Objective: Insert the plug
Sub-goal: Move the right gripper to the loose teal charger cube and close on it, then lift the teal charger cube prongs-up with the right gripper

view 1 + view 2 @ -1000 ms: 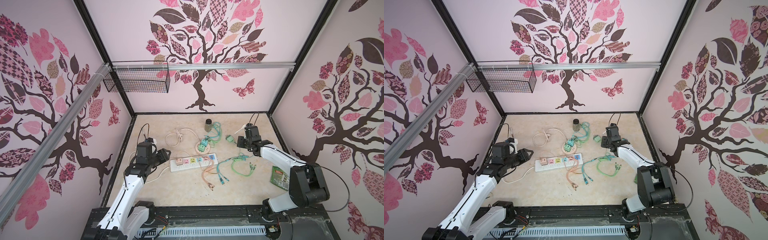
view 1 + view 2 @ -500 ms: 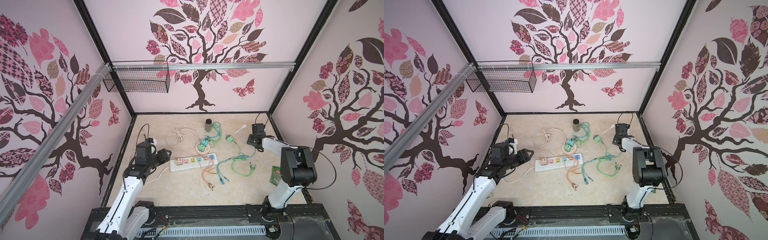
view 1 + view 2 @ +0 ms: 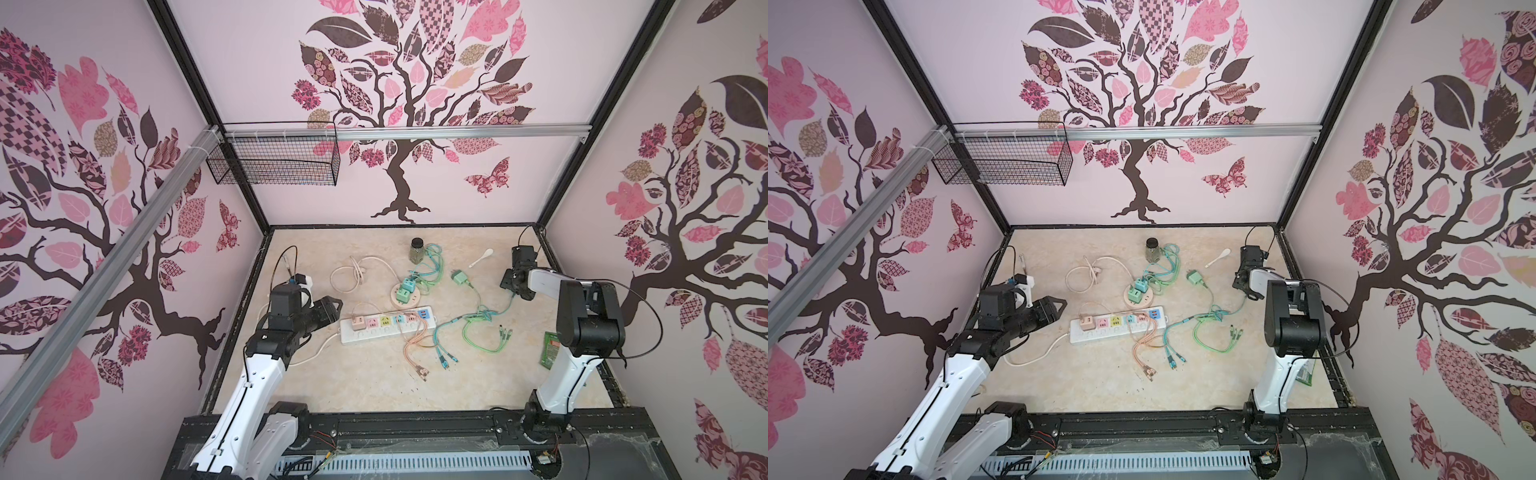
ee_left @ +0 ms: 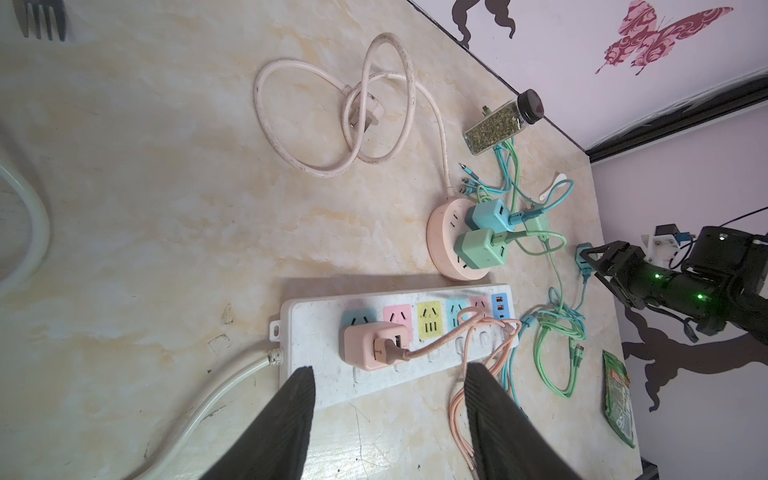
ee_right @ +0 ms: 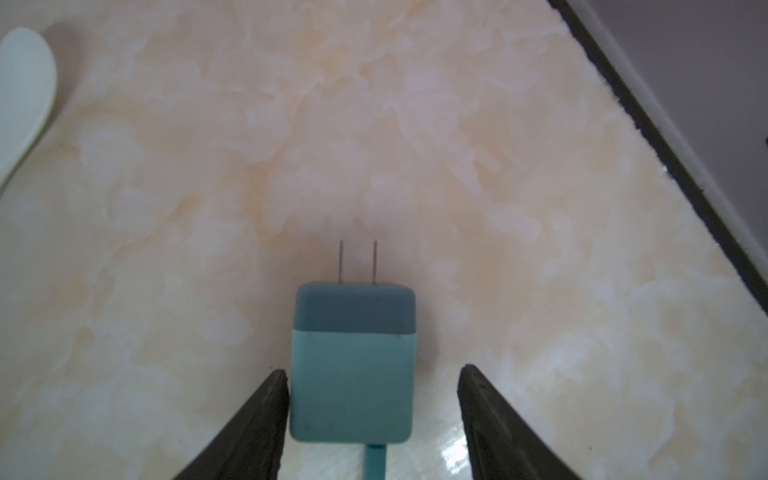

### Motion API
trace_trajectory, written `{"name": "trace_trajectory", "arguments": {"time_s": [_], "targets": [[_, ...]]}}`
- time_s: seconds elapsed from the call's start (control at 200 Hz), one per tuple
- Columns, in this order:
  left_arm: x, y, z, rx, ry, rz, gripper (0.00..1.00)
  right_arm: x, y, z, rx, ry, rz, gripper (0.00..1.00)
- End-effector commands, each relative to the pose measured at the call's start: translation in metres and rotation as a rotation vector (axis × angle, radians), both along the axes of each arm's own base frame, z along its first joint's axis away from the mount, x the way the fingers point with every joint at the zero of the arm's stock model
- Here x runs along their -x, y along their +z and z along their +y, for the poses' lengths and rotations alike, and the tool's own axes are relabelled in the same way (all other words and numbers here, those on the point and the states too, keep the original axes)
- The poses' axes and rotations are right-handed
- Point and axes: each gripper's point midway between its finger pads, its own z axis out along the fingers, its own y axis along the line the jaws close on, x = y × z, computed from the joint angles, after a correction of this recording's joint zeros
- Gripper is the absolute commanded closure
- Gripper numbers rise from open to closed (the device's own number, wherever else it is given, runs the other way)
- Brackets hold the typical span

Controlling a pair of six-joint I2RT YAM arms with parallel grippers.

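Lying on the table [image 5: 415, 124], the plug [image 5: 353, 365] is between the spread fingers of the right gripper [image 5: 372, 372], not gripped. The left gripper [image 4: 388, 370], open and empty, hovers by the strip [image 4: 309, 332]. Grasping and inserting remain.

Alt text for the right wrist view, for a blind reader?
A two-tone blue charger plug sits between the right gripper's open fingers, prongs pointing away, over a beige marbled tabletop. One finger is next to its side; the other stands clear. A white spoon pokes in at the edge.
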Motion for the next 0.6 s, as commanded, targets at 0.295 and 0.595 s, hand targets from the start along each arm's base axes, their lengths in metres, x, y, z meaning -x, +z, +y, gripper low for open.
{"name": "trace_trajectory", "arguments": {"time_s": [0.295, 0.595], "targets": [[-0.008, 0.019, 0.003, -0.021, 0.001, -0.051, 0.39, -0.011, -0.012, 0.001, -0.036, 0.016, 0.024, 0.49], [-0.006, 0.020, 0.004, -0.028, 0.001, -0.053, 0.39, -0.014, 0.005, -0.001, -0.005, 0.046, -0.001, 0.61]]}}
